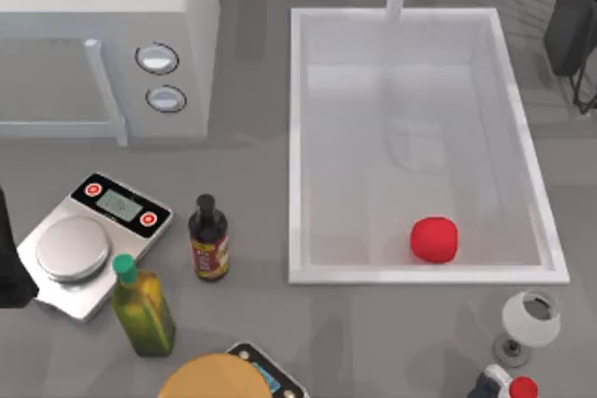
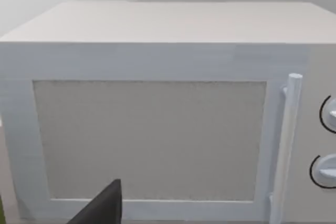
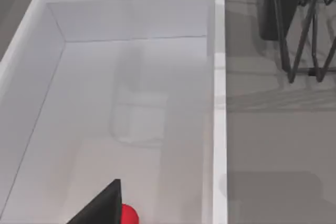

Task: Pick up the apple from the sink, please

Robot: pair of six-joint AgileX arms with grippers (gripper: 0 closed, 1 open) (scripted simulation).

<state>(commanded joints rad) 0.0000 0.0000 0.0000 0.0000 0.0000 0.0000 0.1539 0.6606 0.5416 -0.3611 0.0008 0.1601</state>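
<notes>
The apple is plain bright red and lies on the pale floor of the sink, near its front rim and right of the middle. In the right wrist view the apple shows as a red sliver next to a dark part of my right gripper, which is still outside the top view, clear of the fruit. My left arm stays at the table's left edge, and my left gripper faces the microwave door.
A white microwave stands at the back left. In front of it are a kitchen scale, a dark bottle and a green oil bottle. A wine glass stands at the front right, a dark wire rack at the back right.
</notes>
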